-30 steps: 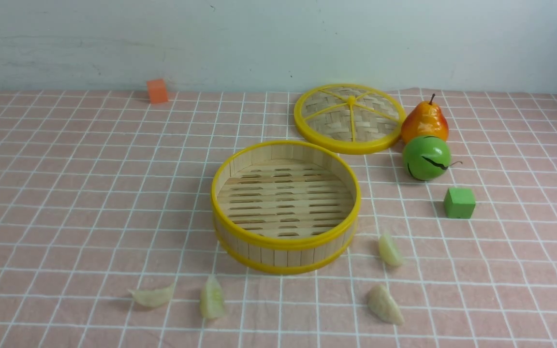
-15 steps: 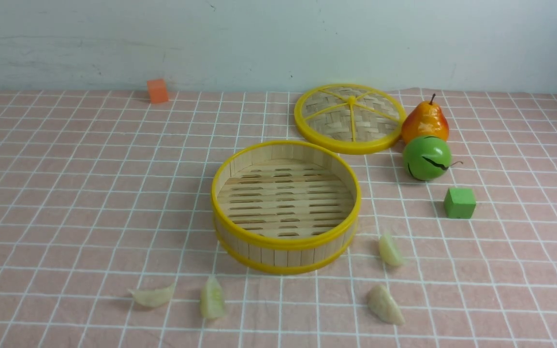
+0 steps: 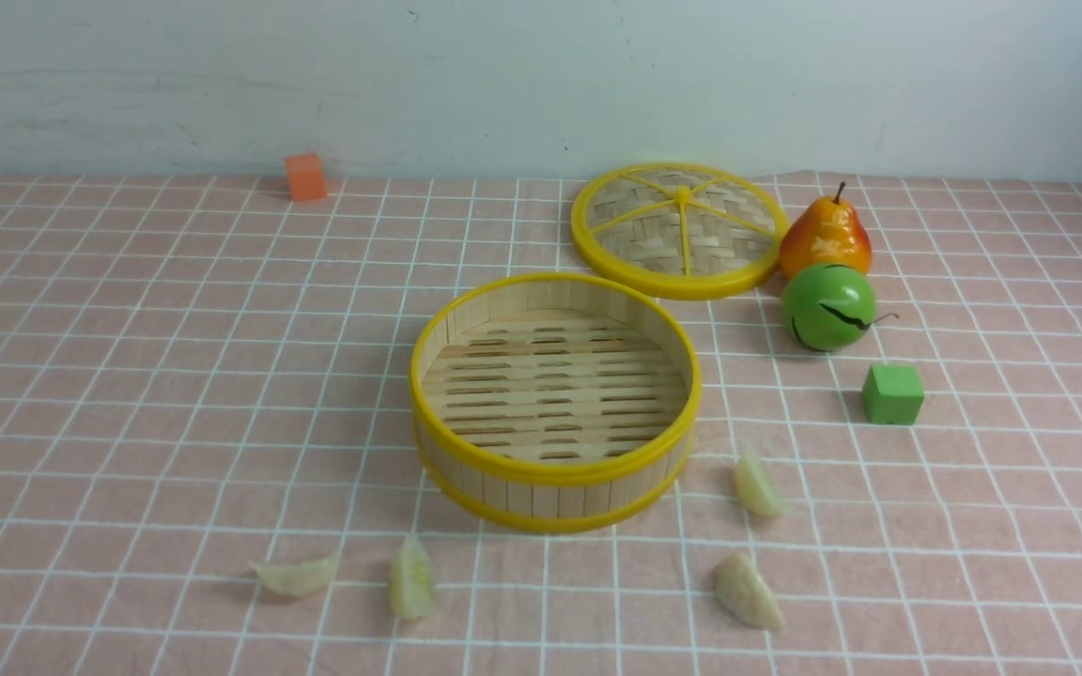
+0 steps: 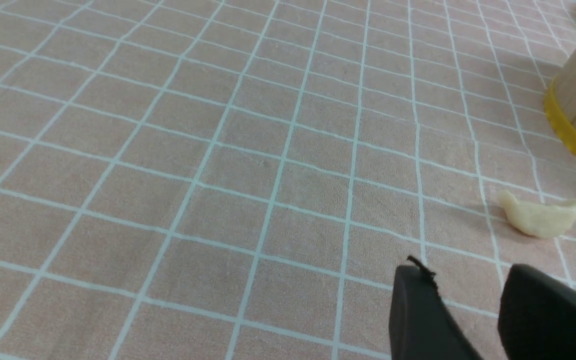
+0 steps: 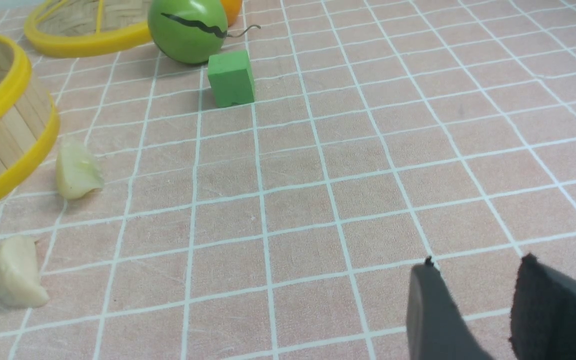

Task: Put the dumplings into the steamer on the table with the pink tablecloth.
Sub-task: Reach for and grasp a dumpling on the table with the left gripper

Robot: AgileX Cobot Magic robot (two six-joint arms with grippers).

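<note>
The round bamboo steamer [image 3: 555,474] with yellow rim bands stands empty mid-table on the pink grid tablecloth [image 3: 128,394]. Several pale dumplings lie in front of it: two at front left [image 3: 297,575] [image 3: 411,580], two at front right [image 3: 758,484] [image 3: 748,591]. Neither arm shows in the front view. My left gripper [image 4: 465,275] is open and empty above the cloth, short of one dumpling [image 4: 540,217]. My right gripper [image 5: 475,267] is open and empty, well apart from two dumplings [image 5: 75,170] [image 5: 15,272] beside the steamer wall [image 5: 3,135].
The flat woven lid [image 3: 677,230] lies behind the steamer. A pear [image 3: 825,235], a green ball-like fruit [image 3: 827,307] and a green cube [image 3: 892,394] stand at the right. An orange cube [image 3: 305,176] sits far back left by the wall.
</note>
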